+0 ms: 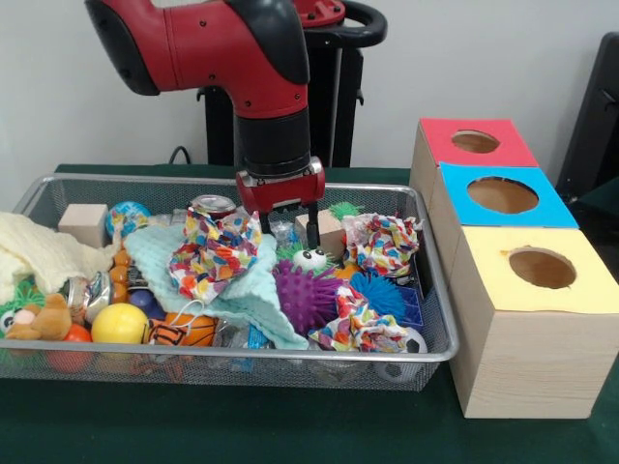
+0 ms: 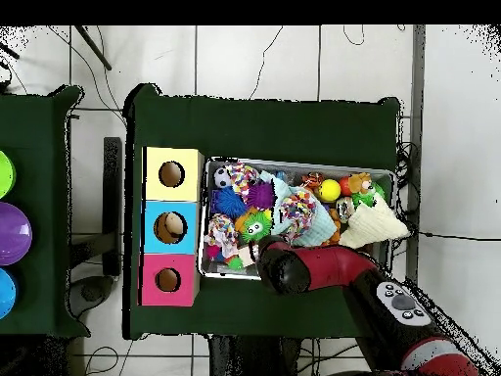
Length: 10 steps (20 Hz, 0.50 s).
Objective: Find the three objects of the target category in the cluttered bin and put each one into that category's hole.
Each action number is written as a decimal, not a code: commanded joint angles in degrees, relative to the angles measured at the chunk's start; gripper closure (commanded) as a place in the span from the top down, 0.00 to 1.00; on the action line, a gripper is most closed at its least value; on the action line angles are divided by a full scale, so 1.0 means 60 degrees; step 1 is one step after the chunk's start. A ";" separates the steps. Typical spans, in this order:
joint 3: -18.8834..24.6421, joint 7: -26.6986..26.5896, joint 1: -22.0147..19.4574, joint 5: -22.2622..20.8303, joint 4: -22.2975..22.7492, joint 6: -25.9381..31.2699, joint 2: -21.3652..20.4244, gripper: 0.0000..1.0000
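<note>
Gripper (image 1: 288,219) sits low in the wire bin (image 1: 232,356) beside a crumpled confetti-print cloth (image 1: 213,253); fingers parted, holding nothing.

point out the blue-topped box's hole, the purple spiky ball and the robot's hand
blue-topped box's hole (image 1: 502,195), front view, middle of the round cut-out
purple spiky ball (image 1: 303,295), front view, middle of its spiky body
hand (image 1: 288,228), front view, midway between its two dark fingertips, low over the bin

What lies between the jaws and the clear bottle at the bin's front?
The mint cloth partly covers that bottle, with a crumpled colourful cloth lying on top, just beside the gripper. The blue box's hole is uncovered.
</note>
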 commanded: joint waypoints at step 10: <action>-0.0339 0.1291 0.0501 0.0062 -0.1767 -0.0990 0.1336 1.00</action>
